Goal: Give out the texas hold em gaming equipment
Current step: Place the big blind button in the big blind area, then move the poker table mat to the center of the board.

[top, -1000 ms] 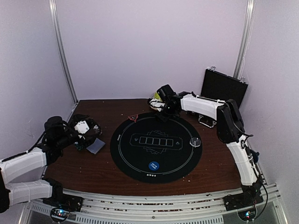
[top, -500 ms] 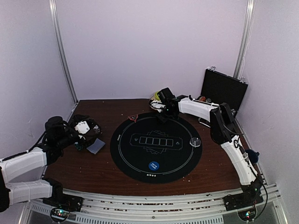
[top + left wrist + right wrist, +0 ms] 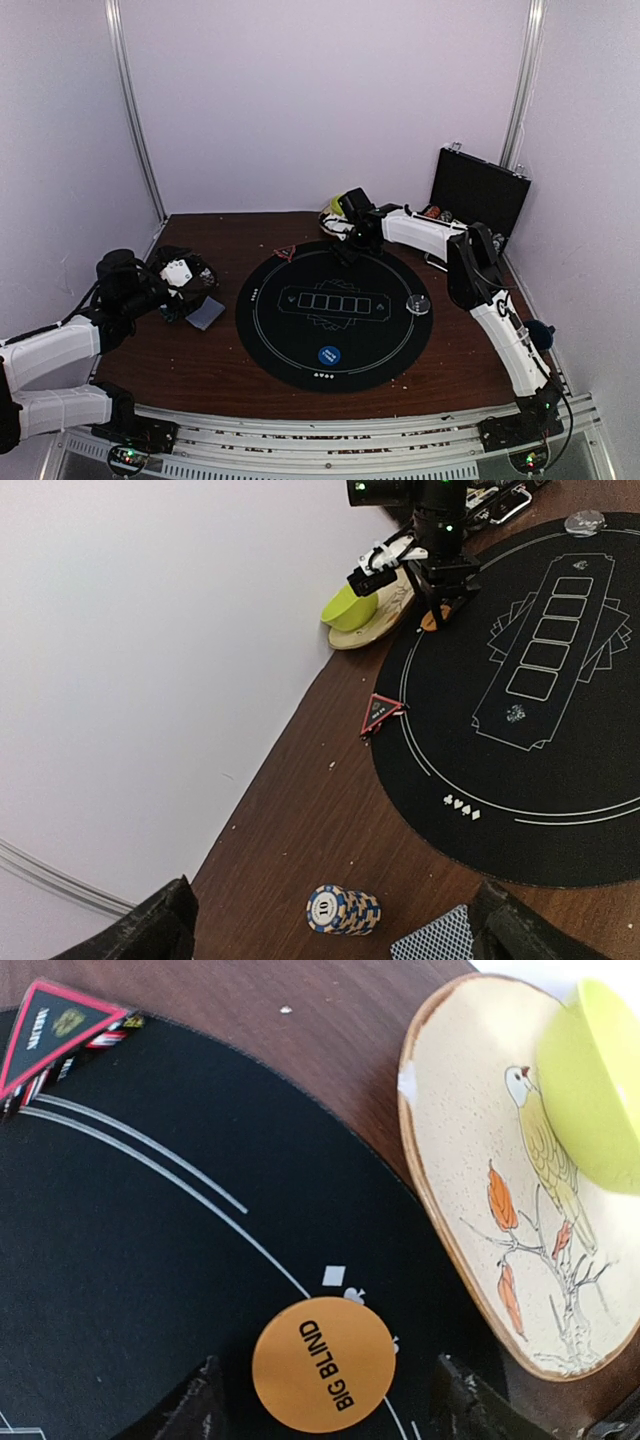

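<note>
An orange "BIG BLIND" disc (image 3: 323, 1363) lies flat on the far edge of the round black mat (image 3: 300, 340). My right gripper (image 3: 325, 1390) stands open over it, with a gap on each side of the disc. The red triangle marker (image 3: 285, 253) rests at the mat's far left rim. A blue disc (image 3: 328, 355) sits at the near edge and a clear disc (image 3: 418, 303) on the right. My left gripper (image 3: 335, 942) is wide open at the table's left, over a stack of striped poker chips (image 3: 343, 910) and a grey-blue-backed card (image 3: 435, 942).
A green bowl (image 3: 590, 1080) sits on a bird-painted plate (image 3: 470, 1160) just beyond the mat, close to my right gripper. An open black case (image 3: 478, 190) stands at the back right. White walls enclose the table on three sides.
My right gripper's jaws have spread apart, and the orange disc now lies free on the mat. The right arm's elbow has shifted slightly. The left arm has not moved.
</note>
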You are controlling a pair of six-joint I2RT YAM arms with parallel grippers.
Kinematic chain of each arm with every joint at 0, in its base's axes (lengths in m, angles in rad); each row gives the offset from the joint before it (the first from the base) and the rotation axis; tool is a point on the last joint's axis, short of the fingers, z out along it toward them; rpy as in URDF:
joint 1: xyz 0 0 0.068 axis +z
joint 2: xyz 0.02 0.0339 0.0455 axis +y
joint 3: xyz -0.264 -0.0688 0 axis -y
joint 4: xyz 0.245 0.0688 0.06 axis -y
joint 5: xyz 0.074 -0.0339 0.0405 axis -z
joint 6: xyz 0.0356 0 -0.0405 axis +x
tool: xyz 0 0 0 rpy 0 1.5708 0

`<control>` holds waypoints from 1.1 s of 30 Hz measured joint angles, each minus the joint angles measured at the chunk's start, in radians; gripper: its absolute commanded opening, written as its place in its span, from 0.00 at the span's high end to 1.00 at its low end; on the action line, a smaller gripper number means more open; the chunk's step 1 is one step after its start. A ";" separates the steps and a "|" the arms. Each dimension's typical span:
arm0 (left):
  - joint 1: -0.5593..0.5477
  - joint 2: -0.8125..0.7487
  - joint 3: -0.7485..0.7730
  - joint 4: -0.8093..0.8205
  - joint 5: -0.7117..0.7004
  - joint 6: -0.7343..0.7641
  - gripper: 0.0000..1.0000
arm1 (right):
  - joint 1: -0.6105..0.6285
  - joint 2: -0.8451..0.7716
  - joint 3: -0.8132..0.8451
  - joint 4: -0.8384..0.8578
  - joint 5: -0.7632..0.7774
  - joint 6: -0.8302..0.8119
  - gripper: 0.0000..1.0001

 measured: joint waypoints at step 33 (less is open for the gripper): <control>0.000 -0.028 0.000 -0.034 0.016 0.000 0.02 | 0.429 -0.837 -1.194 -0.001 -0.037 -0.470 0.29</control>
